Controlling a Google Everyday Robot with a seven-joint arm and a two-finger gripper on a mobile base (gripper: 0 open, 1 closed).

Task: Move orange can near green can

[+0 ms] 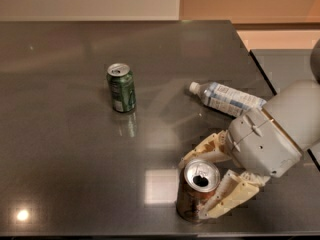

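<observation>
The orange can (192,204) stands upright near the table's front edge, its silver top with the pull-tab hole facing up. My gripper (197,188) comes in from the right, with one cream finger (207,148) behind the can and the other (231,196) at its front right. Both are still closing, so it is not yet shut on the can, which still stands on the table. The green can (121,88) stands upright far to the upper left, well apart from the orange can.
A clear plastic water bottle (227,98) with a white cap lies on its side behind the gripper. The dark table (60,149) ends close in front of the orange can and at the right behind my arm.
</observation>
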